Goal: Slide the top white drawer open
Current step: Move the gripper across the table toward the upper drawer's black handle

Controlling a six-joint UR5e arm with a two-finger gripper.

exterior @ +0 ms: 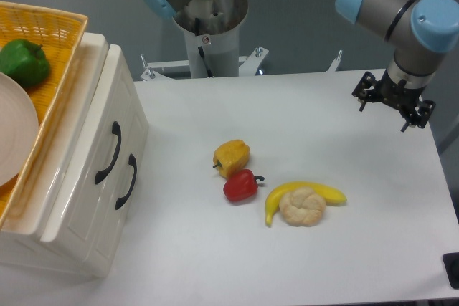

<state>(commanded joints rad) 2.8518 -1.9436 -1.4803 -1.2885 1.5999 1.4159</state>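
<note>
The top white drawer [100, 130] sits shut in the small white cabinet [79, 198] at the left edge of the table [301, 141], its front flush with the cabinet face. There are two drawers and two curved black handles: the upper handle [109, 152] and, just beside it toward the front of the table, the lower drawer's handle [128, 180]. On top of the cabinet rests one yellow wicker basket [50, 41], holding one green pepper [23, 62] and one pale plate [13, 130].

Out on the white table lie four food items in a loose group: one yellow-orange pepper [232, 157], one red pepper [241, 185] touching it, one banana [305, 195], and one bread roll [302, 206] resting against the banana's inner curve.

The single gripper [393, 99] hangs over the far right side of the table, well apart from the cabinet and from the food. It holds nothing; its dark fingers look spread a little, though from here I cannot tell how wide.
</note>
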